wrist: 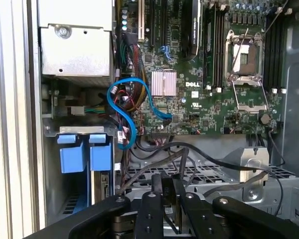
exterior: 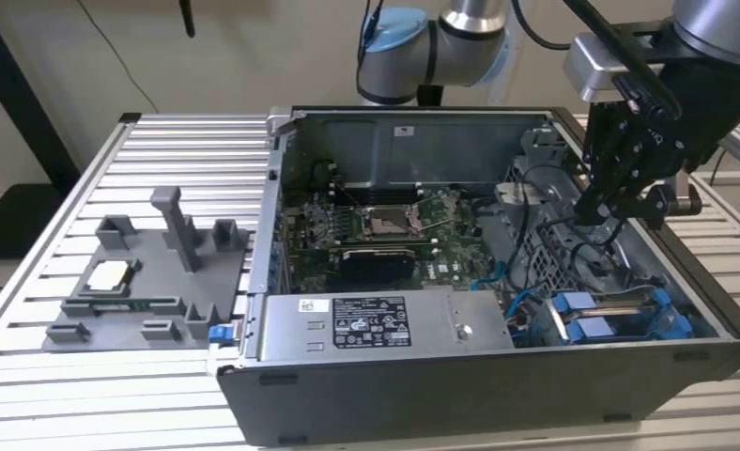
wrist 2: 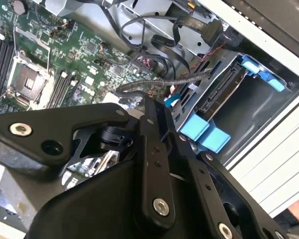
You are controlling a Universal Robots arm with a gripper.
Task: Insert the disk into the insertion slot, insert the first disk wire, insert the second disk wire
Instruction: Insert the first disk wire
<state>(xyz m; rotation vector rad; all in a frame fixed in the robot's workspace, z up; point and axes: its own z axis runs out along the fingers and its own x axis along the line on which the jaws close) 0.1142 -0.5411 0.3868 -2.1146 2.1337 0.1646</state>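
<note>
Slatted aluminium table [exterior: 157,132] carries an open computer case [exterior: 470,404], its motherboard [exterior: 383,225] exposed, and a grey fixture tray [exterior: 132,310] that sits near the table's edge on the exterior view's left. The disk [exterior: 621,305], clipped in its blue carrier [exterior: 583,329], sits seated in the drive bay at the case's near corner on the exterior view's right, just beside the grey power supply box [exterior: 370,324] along the case's near edge. The arm's black gripper [exterior: 592,211] hangs inside the case by its wall on the exterior view's right, above the metal drive cage [wrist: 209,174] and behind the disk. In the first wrist view its fingers [wrist: 157,194] are drawn close together with only a thin gap between them, and whether they pinch anything cannot be told. Loose black cables [wrist: 199,154] curl over the cage beneath them, and a blue cable [wrist: 129,94] loops between the motherboard and the drive bay.
</note>
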